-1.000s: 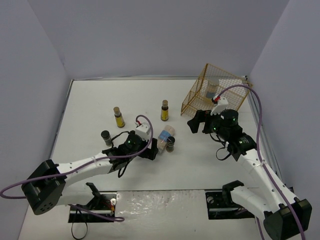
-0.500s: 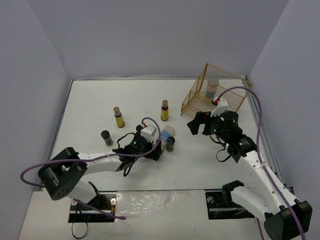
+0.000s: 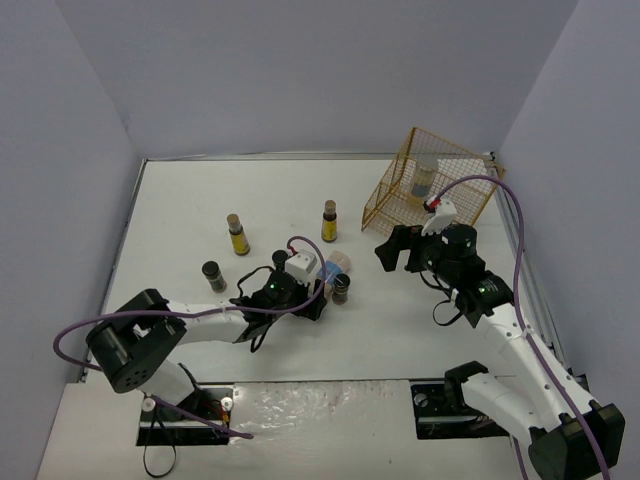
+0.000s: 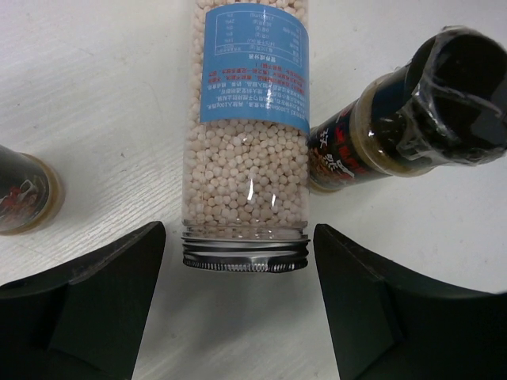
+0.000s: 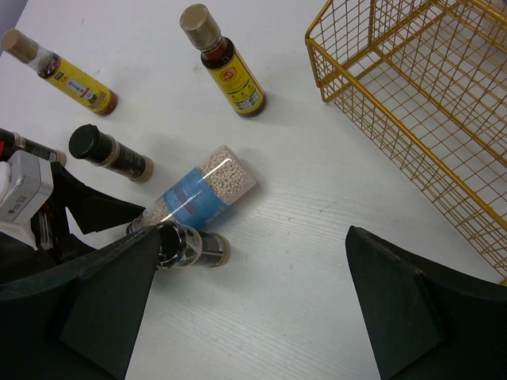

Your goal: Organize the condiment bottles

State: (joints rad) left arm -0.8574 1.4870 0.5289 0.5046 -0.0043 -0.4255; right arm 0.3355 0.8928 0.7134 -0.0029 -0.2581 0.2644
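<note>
A pale jar (image 4: 245, 142) of white beads with a blue label lies on its side on the table. Its silver lid (image 4: 245, 257) sits between the tips of my left gripper (image 4: 238, 237), which is open and not touching it. In the top view this gripper (image 3: 316, 286) is at the jar (image 3: 336, 264). One dark black-capped jar (image 4: 412, 111) stands just right of the jar, another (image 4: 24, 194) to its left. My right gripper (image 5: 253, 233) is open and empty above the table, right of the jars. Two yellow-labelled bottles (image 3: 237, 235) (image 3: 328, 222) stand farther back. A second pale jar (image 3: 426, 178) is in the rack.
The gold wire rack (image 3: 432, 190) stands at the back right, just beyond my right gripper (image 3: 395, 248); it also shows in the right wrist view (image 5: 420, 95). A third dark jar (image 3: 213, 275) stands behind my left arm. Grey walls close in the table.
My left gripper has moved down to the lying pale jar, so its open jaws now flank the lid. The right arm has barely moved.
</note>
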